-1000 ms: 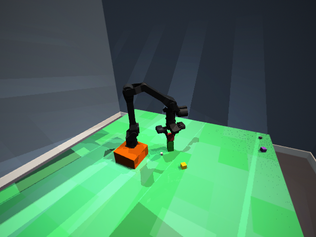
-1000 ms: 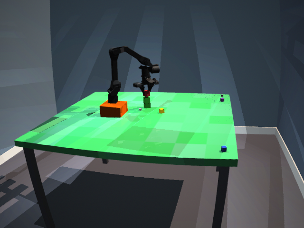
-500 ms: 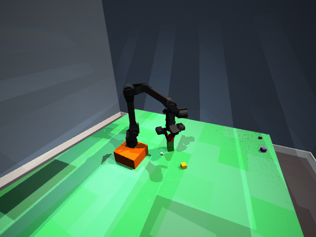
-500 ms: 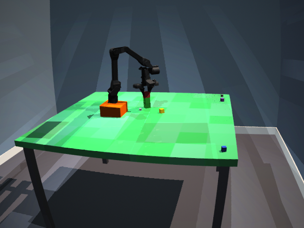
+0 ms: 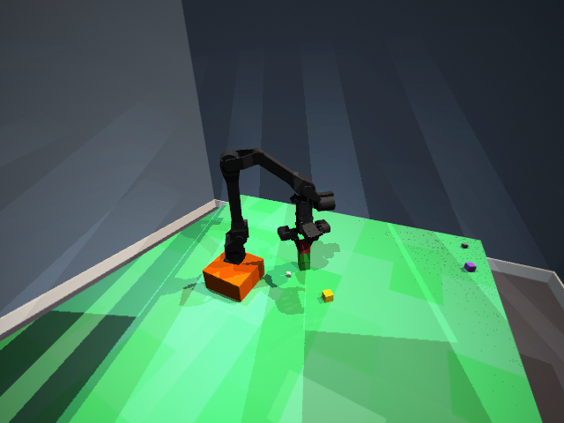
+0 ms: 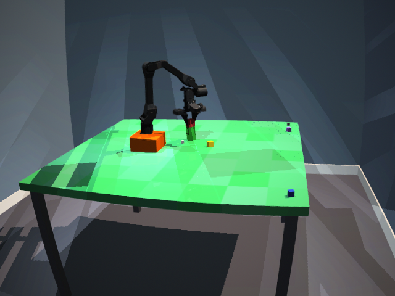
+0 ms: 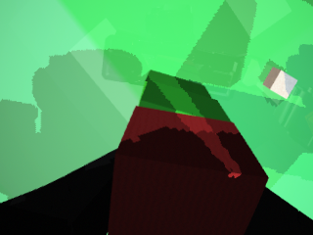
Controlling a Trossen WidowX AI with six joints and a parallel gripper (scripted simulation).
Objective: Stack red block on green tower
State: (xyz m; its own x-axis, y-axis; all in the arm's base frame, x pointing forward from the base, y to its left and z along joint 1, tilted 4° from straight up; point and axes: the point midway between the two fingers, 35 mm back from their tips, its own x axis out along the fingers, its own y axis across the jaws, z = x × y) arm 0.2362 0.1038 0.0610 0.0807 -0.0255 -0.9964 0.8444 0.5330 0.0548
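The green tower (image 5: 303, 261) (image 6: 191, 134) (image 7: 168, 95) stands upright on the table, right of the orange base box. The red block (image 5: 304, 247) (image 6: 191, 123) (image 7: 186, 147) is directly above the tower, in line with it, with no gap visible in either the top or the exterior view. Whether it bears on the tower or hangs just over it, I cannot tell. My gripper (image 5: 304, 246) (image 6: 191, 121) points down and is shut on the red block, one finger on each side. In the wrist view the block hides most of the tower; a green strip shows beyond its far edge.
The orange box (image 5: 223, 283) (image 6: 143, 143) carries the arm. A small white cube (image 5: 288, 274) (image 6: 182, 141) (image 7: 281, 83) lies near the tower. A yellow cube (image 5: 327, 295) (image 6: 210, 143) is to the right. Purple (image 5: 470, 267) (image 6: 288, 129) and blue (image 6: 290, 193) cubes are near the right edge.
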